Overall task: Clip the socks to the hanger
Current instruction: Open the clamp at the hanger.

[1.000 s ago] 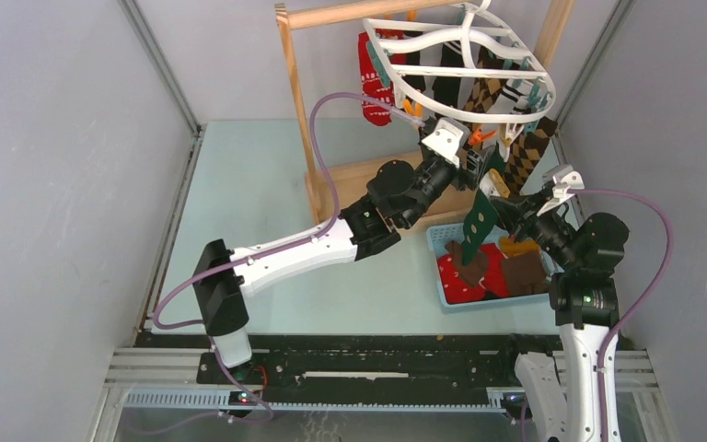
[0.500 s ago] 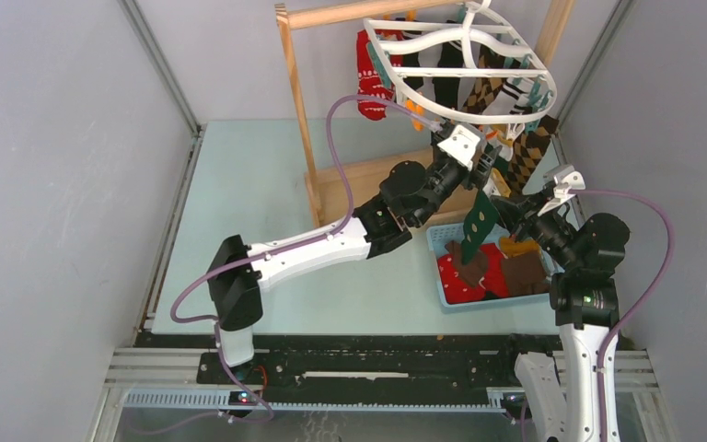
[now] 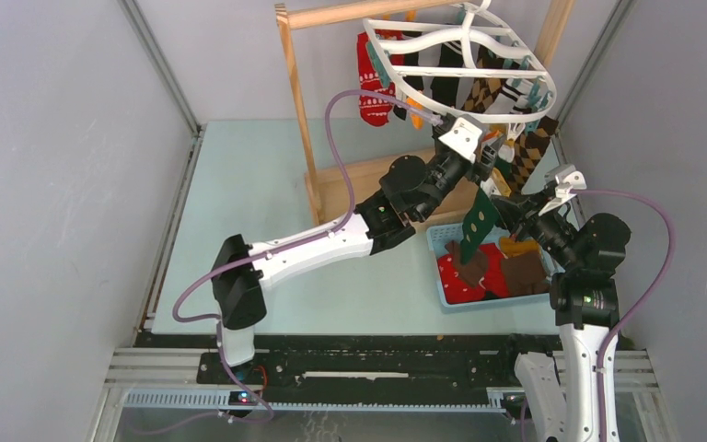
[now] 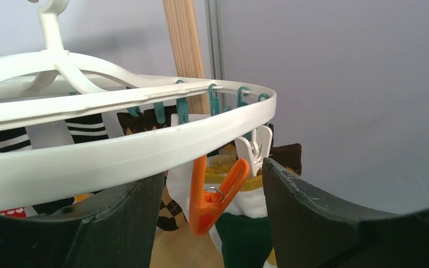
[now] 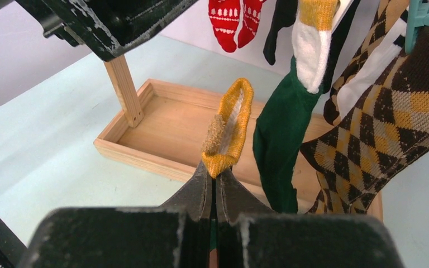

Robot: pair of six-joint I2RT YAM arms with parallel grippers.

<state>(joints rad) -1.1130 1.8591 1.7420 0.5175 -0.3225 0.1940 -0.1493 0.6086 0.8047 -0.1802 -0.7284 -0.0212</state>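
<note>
Hanger (image 4: pixel 117 153): a white oval frame hung on the wooden rack (image 3: pixel 295 92), which stands at the far edge of the table (image 3: pixel 258 184), right of the middle. Teal clips (image 4: pixel 182 107) line the frame's right side.

Left gripper (image 4: pixel 213 173): raised to the near rim of the hanger with its jaws apart. An orange clip (image 4: pixel 212 195) dangles from the rim between the two dark fingers (image 4: pixel 313 218). It shows a gap on both sides, so nothing is gripped. A white clip (image 4: pixel 257 146) hangs just behind the orange one.

Right gripper (image 5: pixel 213 176): its jaws are closed on a sock with a yellow cuff (image 5: pixel 228 125). The cuff stands up above the fingertips, and the fingers hide the rest of the sock in the wrist view. It is held below the hanger's near right rim and is not clipped.

Socks already on the hanger:
- a dark green sock (image 5: pixel 279 139) with a white and yellow cuff
- a brown argyle sock (image 5: pixel 391 123) just to its right
- a red pair (image 5: pixel 232 19) further back
- striped black and white ones

Near right corner of the table: a blue basket (image 3: pixel 434 238) holds red socks (image 3: pixel 456 285) and brown socks (image 3: pixel 523 273). It sits just in front of the rack's wooden base tray (image 5: pixel 162 123) and beside the right arm.

In the top view a dark green spotted sock (image 3: pixel 480 221) hangs between the two grippers. I cannot tell whether it is the held sock or the clipped one.
</note>
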